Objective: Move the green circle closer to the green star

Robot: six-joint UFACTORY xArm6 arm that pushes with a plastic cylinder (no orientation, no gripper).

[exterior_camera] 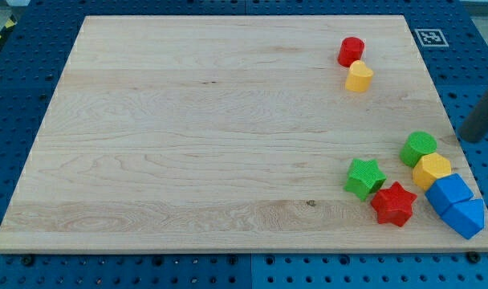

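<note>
The green circle (419, 148) sits near the board's right edge, low in the view. The green star (364, 177) lies down and to its left, a short gap between them. My rod enters from the view's right edge and my tip (462, 139) rests just right of the green circle, slightly apart from it.
A yellow hexagon (431, 170) touches the green circle from below. A red star (392, 204) lies right of the green star. Two blue blocks (456, 204) sit at the bottom right corner. A red cylinder (351, 51) and yellow heart (358, 77) sit at top right. The wooden board (188, 136) lies on a blue pegboard.
</note>
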